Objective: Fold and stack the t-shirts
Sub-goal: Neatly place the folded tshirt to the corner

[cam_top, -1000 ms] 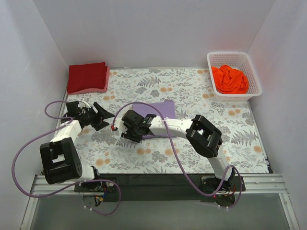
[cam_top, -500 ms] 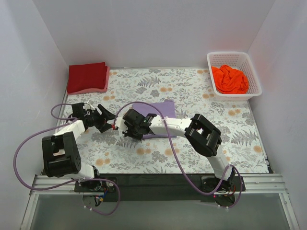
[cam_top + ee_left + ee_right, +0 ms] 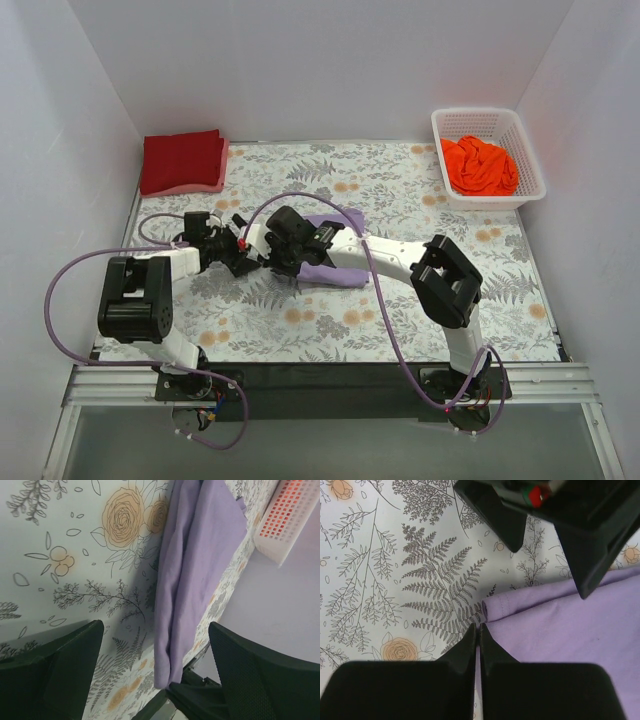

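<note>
The lavender t-shirt (image 3: 332,268) lies partly folded mid-table, its near part bunched into a strip. My right gripper (image 3: 290,240) is at its left edge. In the right wrist view the gripper (image 3: 479,626) is shut, pinching the shirt's hem corner (image 3: 560,630). My left gripper (image 3: 243,258) is open just left of the shirt. In the left wrist view it (image 3: 155,627) faces the shirt's folded end (image 3: 195,575) without touching. The dark red t-shirt (image 3: 182,160) lies folded at the back left. The orange t-shirt (image 3: 480,165) is crumpled in the basket.
The white lattice basket (image 3: 528,150) stands at the back right; it also shows in the left wrist view (image 3: 290,520). A pink folded cloth (image 3: 205,184) lies under the dark red shirt. The floral table cloth (image 3: 420,200) covers the table. The two grippers are very close together.
My left gripper has swung right toward the shirt's left edge. My right gripper has moved up with the shirt's edge, and the flat lavender shirt has bunched and folded over.
</note>
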Motion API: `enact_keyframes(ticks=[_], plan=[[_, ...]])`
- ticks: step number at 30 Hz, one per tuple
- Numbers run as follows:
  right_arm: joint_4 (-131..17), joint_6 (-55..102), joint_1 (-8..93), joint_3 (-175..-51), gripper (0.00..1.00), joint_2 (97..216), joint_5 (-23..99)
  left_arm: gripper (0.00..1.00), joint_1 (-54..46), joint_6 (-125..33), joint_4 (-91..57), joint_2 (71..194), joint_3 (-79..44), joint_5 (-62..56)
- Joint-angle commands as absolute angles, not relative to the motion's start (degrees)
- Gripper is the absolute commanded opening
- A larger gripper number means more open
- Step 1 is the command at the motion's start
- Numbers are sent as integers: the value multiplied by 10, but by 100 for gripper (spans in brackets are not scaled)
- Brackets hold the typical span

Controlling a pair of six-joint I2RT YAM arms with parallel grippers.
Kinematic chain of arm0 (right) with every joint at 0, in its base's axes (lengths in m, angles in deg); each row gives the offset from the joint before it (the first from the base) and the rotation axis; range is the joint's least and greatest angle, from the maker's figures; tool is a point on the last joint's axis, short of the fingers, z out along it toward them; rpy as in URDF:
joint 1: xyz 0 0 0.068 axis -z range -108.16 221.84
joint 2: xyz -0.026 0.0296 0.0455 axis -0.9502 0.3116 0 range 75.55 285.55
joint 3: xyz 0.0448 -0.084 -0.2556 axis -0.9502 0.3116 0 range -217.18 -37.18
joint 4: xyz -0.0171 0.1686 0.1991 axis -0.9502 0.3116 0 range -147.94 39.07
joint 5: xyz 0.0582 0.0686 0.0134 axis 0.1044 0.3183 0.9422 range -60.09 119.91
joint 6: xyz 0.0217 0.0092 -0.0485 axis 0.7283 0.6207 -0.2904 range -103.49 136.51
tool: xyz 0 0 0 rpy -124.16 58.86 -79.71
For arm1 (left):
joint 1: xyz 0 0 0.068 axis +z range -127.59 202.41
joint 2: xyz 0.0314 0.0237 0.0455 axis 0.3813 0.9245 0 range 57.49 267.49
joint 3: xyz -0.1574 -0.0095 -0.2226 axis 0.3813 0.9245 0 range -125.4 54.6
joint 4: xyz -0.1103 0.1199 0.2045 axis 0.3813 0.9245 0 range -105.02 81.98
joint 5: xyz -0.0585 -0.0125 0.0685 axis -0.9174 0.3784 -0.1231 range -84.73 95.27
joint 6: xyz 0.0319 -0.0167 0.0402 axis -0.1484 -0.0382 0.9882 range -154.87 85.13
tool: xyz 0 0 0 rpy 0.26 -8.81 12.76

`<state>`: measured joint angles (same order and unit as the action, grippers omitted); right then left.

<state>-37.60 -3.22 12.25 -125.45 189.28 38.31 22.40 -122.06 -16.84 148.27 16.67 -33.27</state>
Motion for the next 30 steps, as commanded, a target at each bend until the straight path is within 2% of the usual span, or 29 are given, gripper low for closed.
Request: enact_keyframes(ticks=[1,13,22,26,27,30], plan=[[-391,-35,121,-1269,1,1875,405,86,201,-1267,-219,1493,165,-302],[-396,-14,123,-1318,1,1898,416,87,163,-1410,-328,1571,182,-270],[-397,-5,123,-1332,1,1905,427,60,145,-1442,-383,1615,180,-285],[-401,0,123,-1335,1,1909,427,45,136,-1451,-388,1621,175,-290],[-402,2,123,-1339,1,1914,427,34,134,-1449,-387,1622,174,-292],[-404,6,123,-1347,1,1925,426,21,133,-1432,-373,1616,162,-289]])
